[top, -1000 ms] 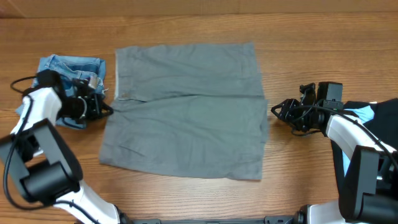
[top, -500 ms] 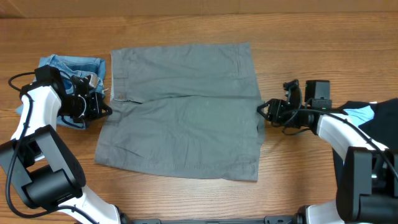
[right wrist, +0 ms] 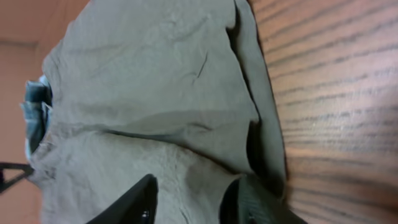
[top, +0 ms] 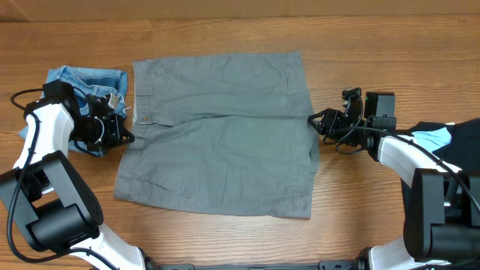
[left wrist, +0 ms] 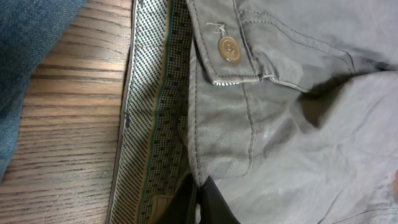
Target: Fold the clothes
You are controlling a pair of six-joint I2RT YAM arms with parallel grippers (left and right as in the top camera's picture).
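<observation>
Grip on the waistband: the left gripper (left wrist: 198, 200) is clamped shut on the edge of the grey shorts (top: 221, 131), its black tips pinching the cloth where the paler dotted waistband lining (left wrist: 149, 112) meets the outer fabric. A tan button (left wrist: 228, 48) sits on the fly flap just beyond the tips. Opposite, the right gripper (right wrist: 193, 199) stands with its jaws apart at the leg-hem edge, with grey cloth lying between its two fingers; whether the fingers press on the cloth cannot be told. From overhead, the shorts lie spread flat across the middle of the wooden table (top: 375, 45), waistband towards the left arm and leg hems towards the right arm. Faded blue denim shorts (top: 86, 79) lie bunched just beside the waistband, under the left arm. Black and light-blue garments (top: 442, 139) lie at the table's right edge, well apart from the grey shorts.
</observation>
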